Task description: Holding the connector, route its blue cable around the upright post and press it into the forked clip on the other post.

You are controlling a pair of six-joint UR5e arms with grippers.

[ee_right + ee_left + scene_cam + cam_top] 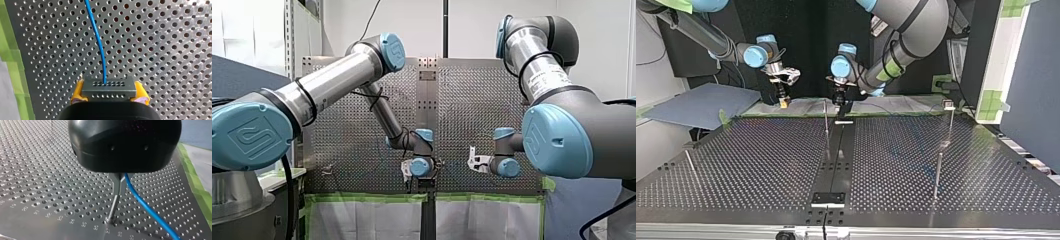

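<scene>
My right gripper (109,97) is shut, its yellow pads (78,90) clamped on the two ends of a dark grey connector (109,87) with rows of small holes. A blue cable (98,42) leaves the connector and runs ahead over the perforated table. My left gripper (118,187) has its metal fingers shut, and the blue cable (150,213) comes out right at them and slants away. A thin rod (113,210) shows below the fingertips down to the table. In the top view my left gripper (841,104) hangs beside an upright post (826,122); my right gripper (784,102) hovers further left.
At the top view's right stand a tall post with a small block on top (949,106) and a plain post (938,172). A short pin (691,165) leans at its left. A black strip (837,155) runs down the table's middle. Green tape (193,177) lines the edge.
</scene>
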